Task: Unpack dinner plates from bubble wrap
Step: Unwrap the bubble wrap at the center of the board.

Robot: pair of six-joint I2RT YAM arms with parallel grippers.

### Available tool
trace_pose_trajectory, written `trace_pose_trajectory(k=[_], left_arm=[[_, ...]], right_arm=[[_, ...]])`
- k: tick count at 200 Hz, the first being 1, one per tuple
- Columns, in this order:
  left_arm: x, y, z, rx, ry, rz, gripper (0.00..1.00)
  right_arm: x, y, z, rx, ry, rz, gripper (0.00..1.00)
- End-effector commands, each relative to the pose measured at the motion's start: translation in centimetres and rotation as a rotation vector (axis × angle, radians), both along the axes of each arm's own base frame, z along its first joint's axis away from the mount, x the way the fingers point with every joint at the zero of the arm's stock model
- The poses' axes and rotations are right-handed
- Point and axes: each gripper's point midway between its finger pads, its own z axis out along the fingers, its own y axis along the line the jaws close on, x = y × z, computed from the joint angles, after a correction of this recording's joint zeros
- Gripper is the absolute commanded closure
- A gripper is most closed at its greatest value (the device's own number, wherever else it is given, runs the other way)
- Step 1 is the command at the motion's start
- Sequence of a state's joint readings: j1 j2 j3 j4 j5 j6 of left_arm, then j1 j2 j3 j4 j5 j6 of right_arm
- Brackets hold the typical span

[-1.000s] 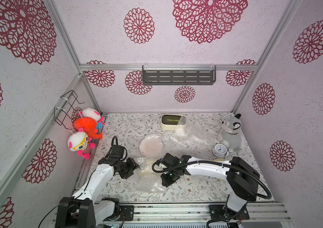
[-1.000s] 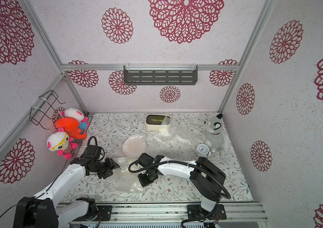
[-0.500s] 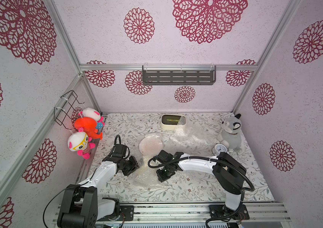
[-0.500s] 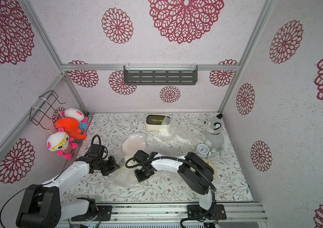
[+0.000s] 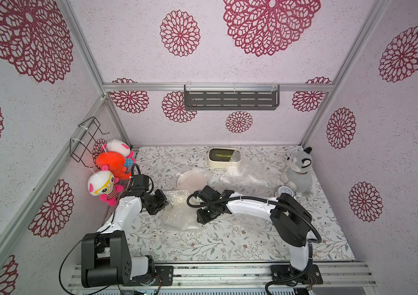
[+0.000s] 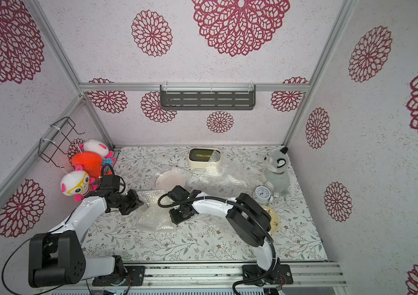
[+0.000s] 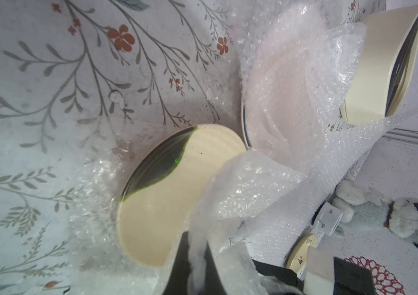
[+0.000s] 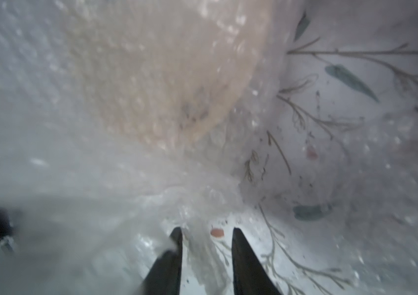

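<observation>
Nearest, in the middle of the table (image 5: 202, 245), the front plate (image 7: 167, 204) lies in its front wrap (image 5: 177, 217) — part of its cream face shows bare in the left wrist view, and the rest is covered. The left gripper (image 7: 196, 245) is closed on a fold of that wrap at the plate's left side. The right gripper (image 8: 206, 229) sits at the wrap's right edge with its jaws apart; a strand of wrap lies between them, not pinched. I judge this plate about half done, since the sheet has yet to come off. To the right, near the clock (image 6: 261, 192), a bare plate (image 6: 273, 220) lies on the table, partly hidden by the right arm — that one is done. Farther back, the far plate (image 5: 192, 178) lies under wrap, not yet unpacked, beside a loose sheet (image 5: 250, 176) spread flat.
</observation>
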State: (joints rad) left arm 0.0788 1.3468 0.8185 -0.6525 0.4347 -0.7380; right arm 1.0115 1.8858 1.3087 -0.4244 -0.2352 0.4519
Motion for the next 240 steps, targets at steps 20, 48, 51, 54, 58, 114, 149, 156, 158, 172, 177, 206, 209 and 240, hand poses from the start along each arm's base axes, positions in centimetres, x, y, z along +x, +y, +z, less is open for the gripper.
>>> trace_pose_trajectory(k=[20, 48, 51, 54, 58, 114, 149, 156, 158, 172, 177, 206, 209, 240], left_arm=[[0.4, -1.6, 2.9, -0.095, -0.038, 0.019, 1.0], [2.3, -3.3, 5.2, -0.131, -0.084, 0.019, 1.0], [2.5, -3.5, 5.4, -0.131, -0.086, 0.018, 1.0], [2.7, -3.8, 5.5, -0.131, -0.088, 0.016, 1.0], [3.0, -4.1, 5.9, -0.13, -0.098, 0.011, 1.0], [7.1, -12.2, 7.7, -0.212, -0.13, -0.064, 0.77], [8.1, -18.3, 7.1, -0.227, -0.104, -0.177, 0.65], [8.1, -19.3, 7.0, -0.232, -0.095, -0.196, 0.63], [8.1, -19.6, 7.0, -0.233, -0.094, -0.203, 0.63], [7.9, -21.0, 6.9, -0.235, -0.087, -0.227, 0.58], [7.8, -21.4, 7.0, -0.236, -0.088, -0.233, 0.57], [6.7, -21.9, 7.3, -0.231, -0.079, -0.252, 0.5], [6.6, -21.9, 7.2, -0.229, -0.077, -0.253, 0.5], [5.9, -21.5, 6.4, -0.22, -0.057, -0.254, 0.5]], right_arm=[[-2.2, -3.5, 7.1, 0.106, -0.026, -0.053, 0.48], [-1.7, -5.3, 7.7, 0.09, -0.017, -0.119, 0.38], [-1.6, -5.4, 7.8, 0.091, -0.017, -0.126, 0.37], [-1.5, -5.6, 7.9, 0.093, -0.017, -0.135, 0.37], [-1.2, -5.7, 7.9, 0.096, -0.016, -0.149, 0.36], [1.7, -7.2, 9.8, 0.196, 0.019, -0.269, 0.29], [4.5, -9.3, 8.8, 0.239, 0.067, -0.383, 0.19], [5.0, -9.7, 8.5, 0.231, 0.072, -0.399, 0.19], [5.1, -9.8, 8.3, 0.23, 0.074, -0.402, 0.19], [5.7, -10.0, 7.6, 0.216, 0.088, -0.411, 0.18], [5.8, -10.0, 7.5, 0.213, 0.093, -0.411, 0.18], [6.0, -8.9, 9.1, 0.284, 0.086, -0.376, 0.18], [5.9, -8.9, 9.3, 0.292, 0.085, -0.371, 0.18], [4.0, -7.6, 12.3, 0.361, 0.052, -0.286, 0.18]])
